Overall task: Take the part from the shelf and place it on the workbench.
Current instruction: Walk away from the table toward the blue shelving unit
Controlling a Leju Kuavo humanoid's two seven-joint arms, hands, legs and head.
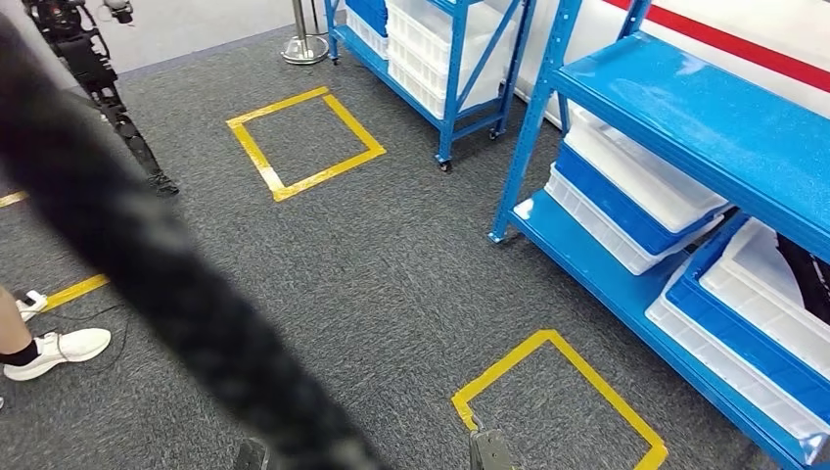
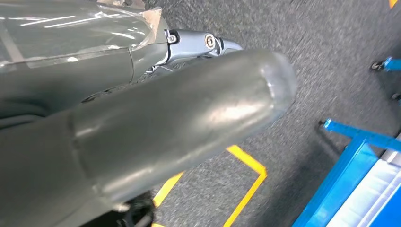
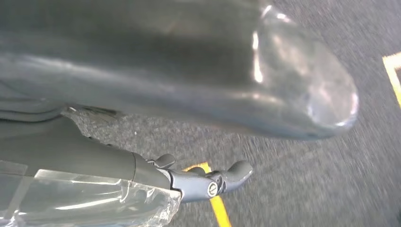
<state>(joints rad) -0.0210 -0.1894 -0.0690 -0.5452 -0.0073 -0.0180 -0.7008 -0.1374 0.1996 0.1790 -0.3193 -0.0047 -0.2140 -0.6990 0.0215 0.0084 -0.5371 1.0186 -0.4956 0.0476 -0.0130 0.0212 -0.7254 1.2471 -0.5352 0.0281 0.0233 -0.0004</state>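
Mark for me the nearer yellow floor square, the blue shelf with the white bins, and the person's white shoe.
Nearer yellow floor square (image 1: 501, 370): head view, on its left strip of tape.
Blue shelf (image 1: 685, 108): head view, on the bare top board.
White bins (image 1: 646, 181): head view, on the top of one bin.
White shoe (image 1: 61, 351): head view, on its upper.

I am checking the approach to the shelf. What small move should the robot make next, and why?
Probably a turn to its right toward the shelf. The shelf sits at the right edge of the head view, the bins are not centred, and both hands hang over the carpet holding nothing.
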